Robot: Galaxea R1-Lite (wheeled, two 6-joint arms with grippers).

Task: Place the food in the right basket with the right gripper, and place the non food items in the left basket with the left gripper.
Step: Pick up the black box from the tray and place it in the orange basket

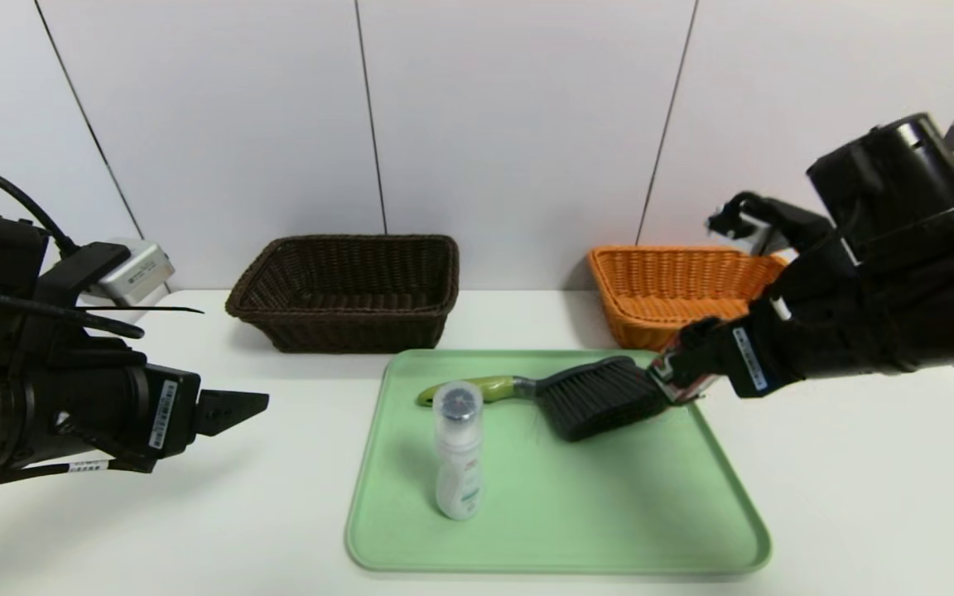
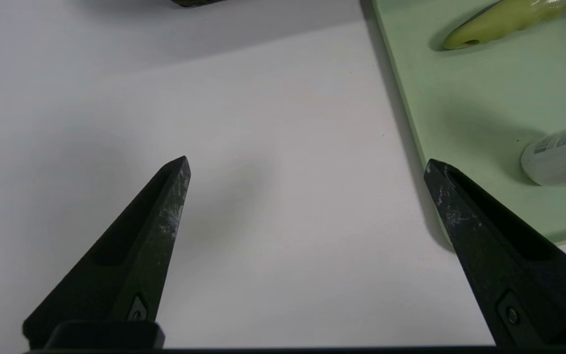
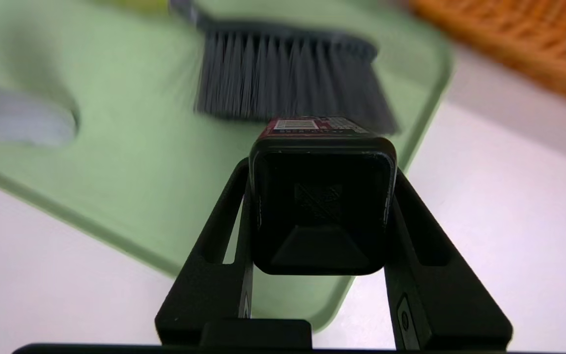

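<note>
Carrying food: boxy container [image 3: 320, 206], clamped in right gripper [image 3: 320, 216]
Left gripper [image 2: 307, 167]: wide apart, holding nothing
Remaining: bottle [image 1: 459, 463], brush [image 1: 593, 397] on tray [image 1: 560, 563]; nothing visibly basketed

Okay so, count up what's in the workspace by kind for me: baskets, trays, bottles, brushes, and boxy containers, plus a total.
Baskets: 2, dark brown basket and orange basket
Trays: 1, green tray
Bottles: 1, white bottle
Brushes: 1, green-handled brush
Boxy containers: 1, black container
Total: 6
</note>
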